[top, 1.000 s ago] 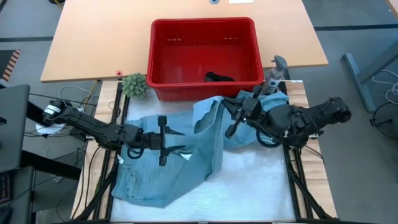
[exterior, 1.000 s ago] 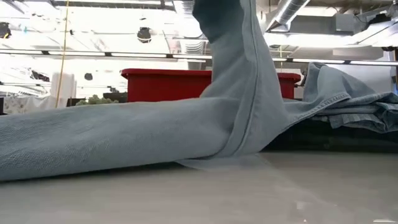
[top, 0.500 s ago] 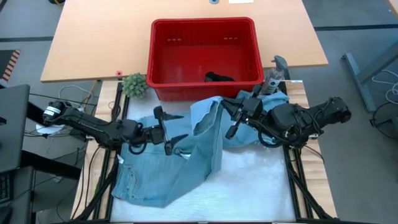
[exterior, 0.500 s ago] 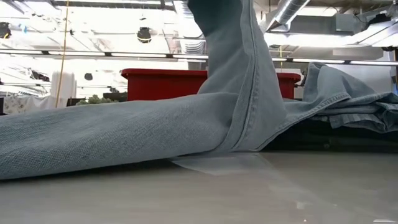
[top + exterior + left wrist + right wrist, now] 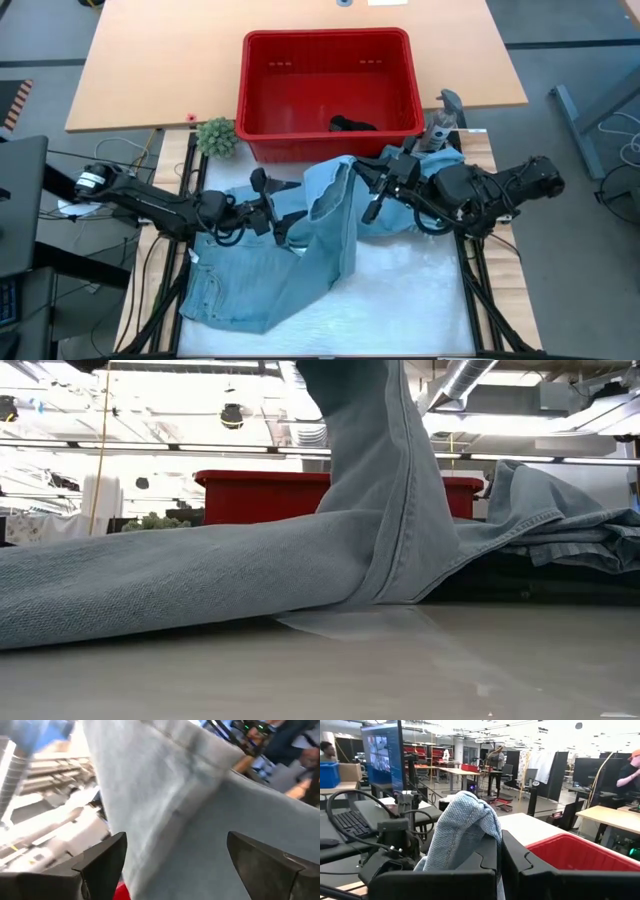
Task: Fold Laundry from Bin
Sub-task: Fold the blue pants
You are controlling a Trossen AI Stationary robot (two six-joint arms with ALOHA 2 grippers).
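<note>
While pinched by the right claw (image 5: 368, 192), jeans' (image 5: 290, 270) edge aloft.

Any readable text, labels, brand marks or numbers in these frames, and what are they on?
None can be read.
The monitor behind the right tool shows camera panes, but any characters are too small.
The jeans and the red bin show no label or print.

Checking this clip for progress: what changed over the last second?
The left gripper moved right across the jeans toward the raised fold and opened wider. The right gripper stayed shut on the jeans, holding that fold up. The bin and the dark garment in it stayed put.
</note>
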